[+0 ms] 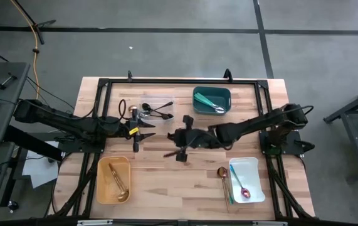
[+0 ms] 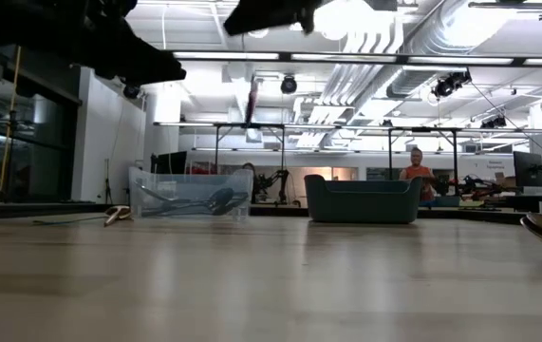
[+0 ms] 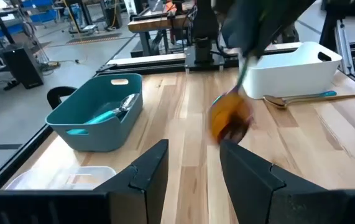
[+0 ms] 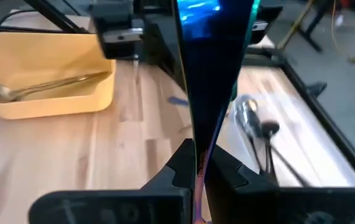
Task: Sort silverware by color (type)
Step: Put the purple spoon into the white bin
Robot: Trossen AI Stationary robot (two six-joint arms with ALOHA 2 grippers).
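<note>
My right gripper (image 1: 180,150) hangs over the table's middle, shut on an iridescent utensil (image 4: 211,74). The left wrist view shows the utensil as a blurred orange head (image 3: 230,118). The low view shows it as a thin pinkish strip (image 2: 252,100). My left gripper (image 1: 135,139) is open and empty, just left of the right one; its fingers (image 3: 245,174) point toward the utensil. Black spoons lie in the clear container (image 1: 157,103), teal-handled pieces in the teal container (image 1: 197,94), gold spoons in the yellow container (image 1: 101,188), and a pink spoon in the white container (image 1: 257,166). My right gripper pinches the utensil's slim end (image 4: 198,163) between its two fingers (image 4: 227,171). The utensil widens away from the fingers and reaches out beyond them. It hangs down below the gripper, clear of the table.
A copper-coloured spoon (image 1: 222,172) and a teal-handled piece (image 1: 228,190) lie on the wood just left of the white container. A black frame (image 1: 166,81) runs round the table. Bare wood lies in the middle near part (image 1: 179,188).
</note>
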